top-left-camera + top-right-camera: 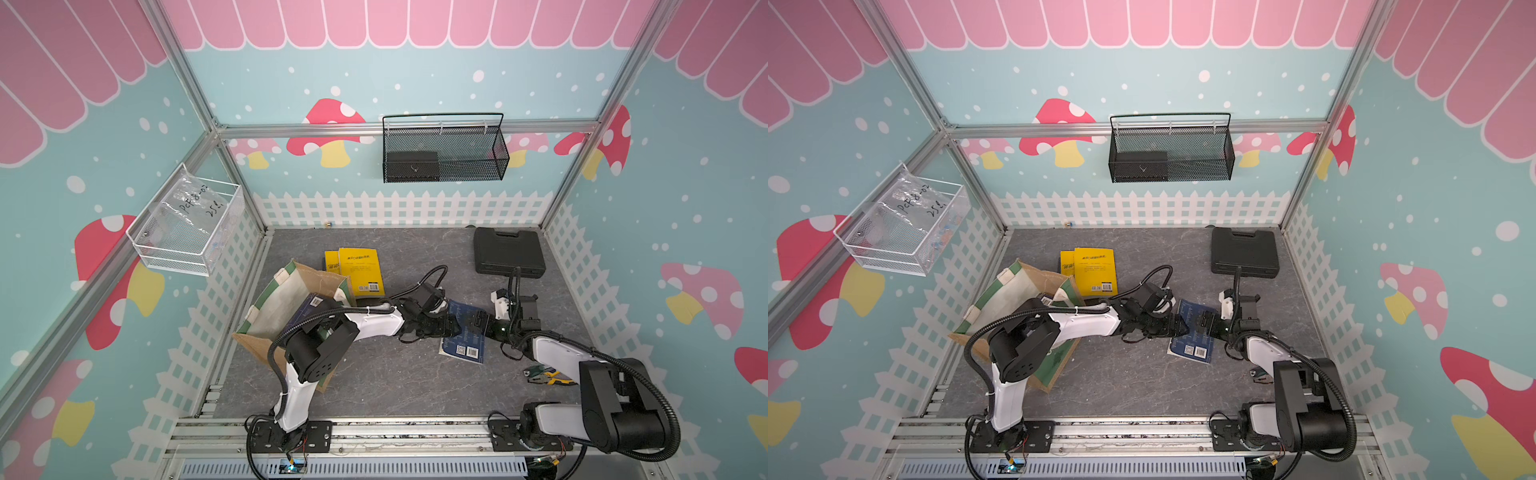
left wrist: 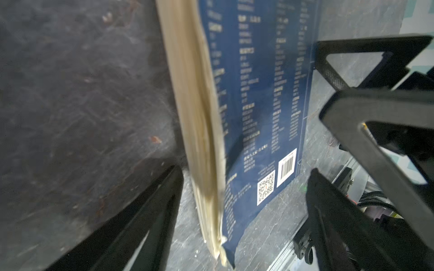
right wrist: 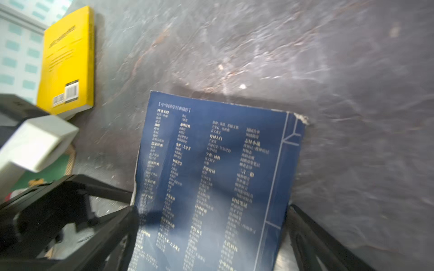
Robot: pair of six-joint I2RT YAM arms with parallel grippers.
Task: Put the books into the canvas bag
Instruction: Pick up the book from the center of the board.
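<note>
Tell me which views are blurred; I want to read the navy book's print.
Left wrist: navy book smeared, its barcode and QR code discernible. Right wrist: its heading readable, lower print soft, yellow book blurred. Both top views: sharp, but print too small.

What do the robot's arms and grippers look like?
The left arm and right arm have white shells, black joint housings and ribbed black cable conduit looped alongside, on black base plates. The left gripper and right gripper carry black fingers with triangular cut-outs.
</note>
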